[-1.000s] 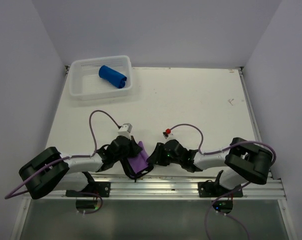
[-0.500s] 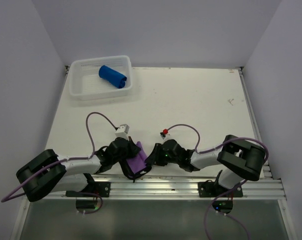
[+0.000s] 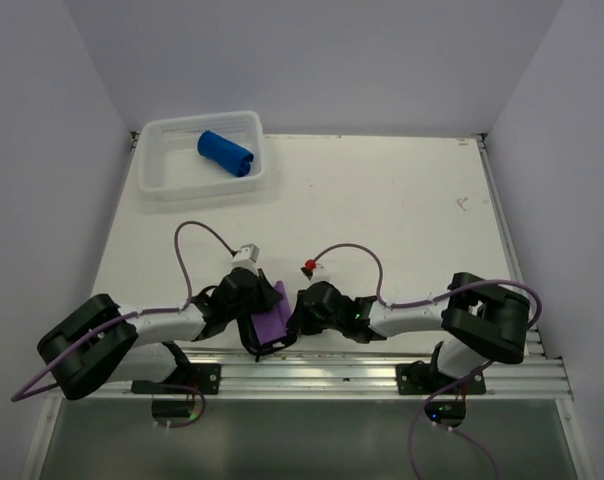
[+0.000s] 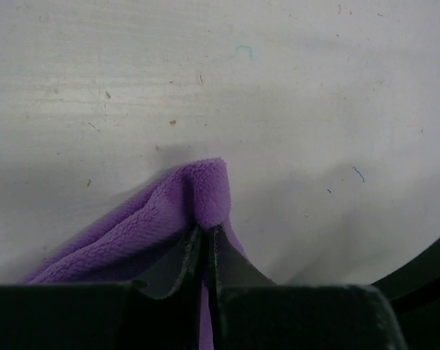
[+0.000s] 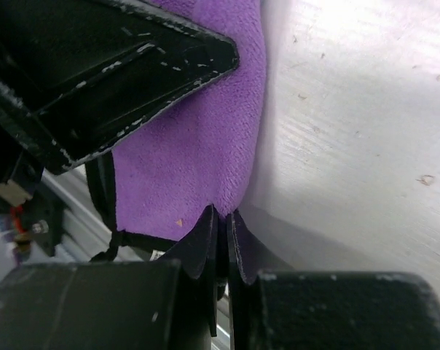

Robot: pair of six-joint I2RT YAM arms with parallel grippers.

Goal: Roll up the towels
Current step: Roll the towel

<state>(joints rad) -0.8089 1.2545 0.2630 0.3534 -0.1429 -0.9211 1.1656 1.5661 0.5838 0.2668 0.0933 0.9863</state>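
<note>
The left gripper (image 4: 206,232) is clamping a raised fold of the purple towel (image 4: 165,215) at the near edge of the desk (image 3: 382,200). The right gripper (image 5: 221,219) is pinching its edge. The rolled blue towel (image 3: 225,153) is lying in the far-left white basket (image 3: 182,186).

Top view: bright, even, diffuse light from above. Table (image 3: 382,190) near white, no glare. Short, soft shadows under both arms (image 3: 162,322). Mild wide-angle splay toward the frame edges.

Left wrist: flatter, greyer light. Soft shadow on the table just ahead of the left gripper (image 4: 205,237), past the towel (image 4: 198,186) fold. Gripper body black, underexposed, blurred near the lens.

Right wrist: table right of the right gripper (image 5: 221,219) washed pale with streaky sheen. Dark shadow band along the towel edge. Towel weave sharp, gripper soft.
</note>
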